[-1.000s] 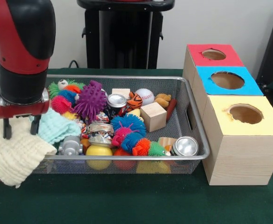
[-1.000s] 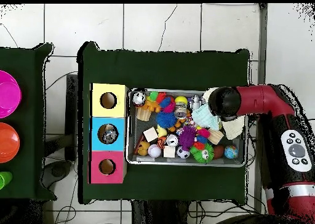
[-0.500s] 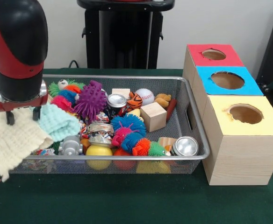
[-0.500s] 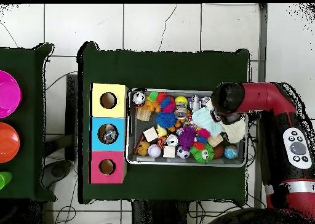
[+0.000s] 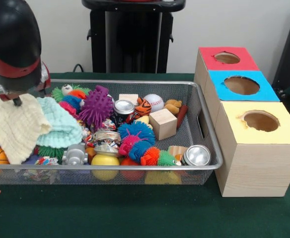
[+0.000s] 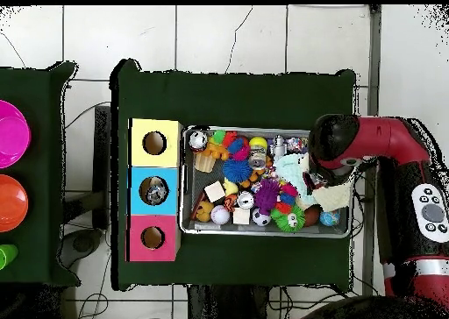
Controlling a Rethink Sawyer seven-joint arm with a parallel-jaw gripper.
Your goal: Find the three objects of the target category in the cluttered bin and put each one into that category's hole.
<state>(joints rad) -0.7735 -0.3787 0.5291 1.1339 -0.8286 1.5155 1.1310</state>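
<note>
The cream cloth (image 5: 13, 126) is draped downward, now lifted inside the bin (image 5: 204, 148) by the gripper (image 5: 17, 99) (clamped on it).

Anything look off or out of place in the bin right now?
Yes: the cream knitted cloth isn't lying flat. It hangs bunched under the gripper at one end of the wire-mesh bin, beside a mint-green cloth. The yellow-topped box has a ragged hole edge. No spills.
</note>
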